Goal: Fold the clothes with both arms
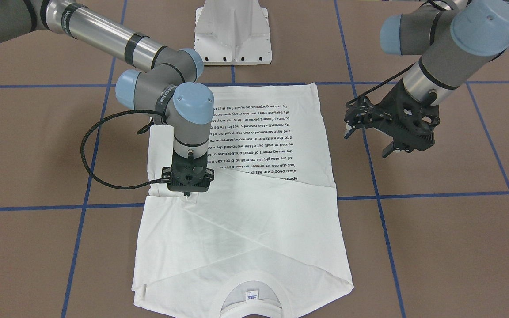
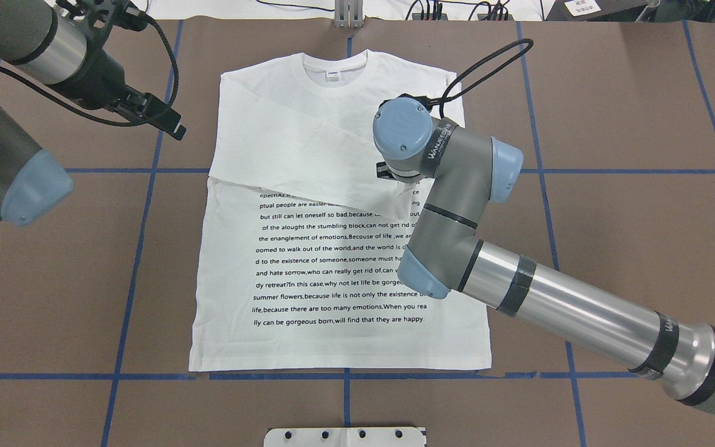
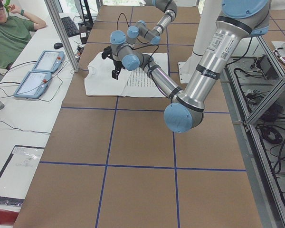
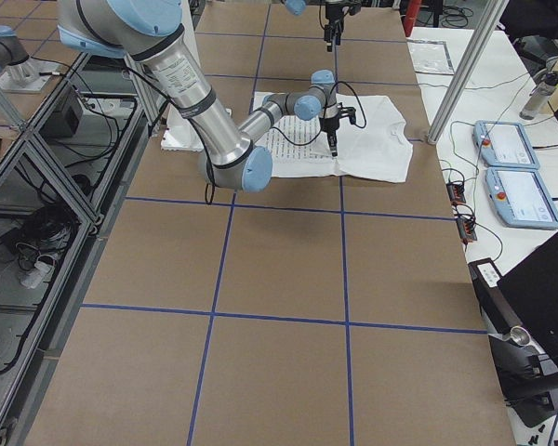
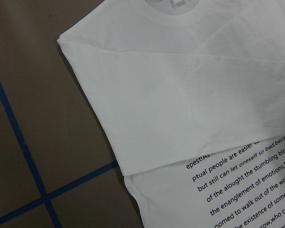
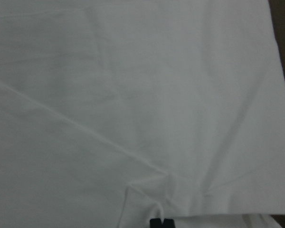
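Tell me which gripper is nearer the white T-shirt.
Right. The right gripper is down on the T-shirt, jaws pinching its fabric. The left gripper hangs beyond the shirt's edge, above the table, jaws apart.

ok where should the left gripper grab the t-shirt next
Probably the shoulder corner on the robot's left, pinched from its outer side, coming in over the table. The T-shirt lies flat, that edge is free, and the left gripper hovers just beside it.

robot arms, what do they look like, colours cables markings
Both grey-and-silver jointed robot arms, right and left, have light-blue joint caps, black bands, some lettered, and looping black braided cables. Each ends in a black lattice-framed gripper, right, left, with black fingers.
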Action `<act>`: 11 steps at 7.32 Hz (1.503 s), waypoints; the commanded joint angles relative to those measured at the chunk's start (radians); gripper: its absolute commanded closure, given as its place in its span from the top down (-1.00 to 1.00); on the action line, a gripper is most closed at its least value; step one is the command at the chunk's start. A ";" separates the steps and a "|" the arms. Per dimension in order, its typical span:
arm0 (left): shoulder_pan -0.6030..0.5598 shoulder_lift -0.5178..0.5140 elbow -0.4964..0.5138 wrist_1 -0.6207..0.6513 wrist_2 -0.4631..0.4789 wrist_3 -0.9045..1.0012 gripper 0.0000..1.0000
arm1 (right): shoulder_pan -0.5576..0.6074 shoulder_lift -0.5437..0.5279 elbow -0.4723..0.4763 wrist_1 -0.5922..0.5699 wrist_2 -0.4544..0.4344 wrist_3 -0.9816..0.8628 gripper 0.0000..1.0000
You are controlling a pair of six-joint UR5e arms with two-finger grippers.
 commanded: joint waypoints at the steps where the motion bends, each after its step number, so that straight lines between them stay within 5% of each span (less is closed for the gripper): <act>1: 0.000 -0.004 -0.001 0.000 0.000 -0.018 1.00 | 0.006 -0.049 0.076 -0.038 0.000 -0.006 -1.00; 7: 0.002 -0.005 -0.007 0.000 0.000 -0.039 1.00 | 0.023 -0.116 0.144 -0.088 -0.014 -0.092 -1.00; 8: 0.002 -0.005 -0.007 0.000 0.000 -0.039 1.00 | 0.020 -0.129 0.144 -0.088 -0.018 -0.092 0.81; 9: 0.002 -0.004 -0.007 0.000 0.000 -0.039 1.00 | 0.017 -0.123 0.144 -0.082 -0.018 -0.095 1.00; 11: 0.029 -0.002 -0.015 -0.014 0.011 -0.125 1.00 | 0.040 -0.118 0.207 -0.074 0.079 -0.108 1.00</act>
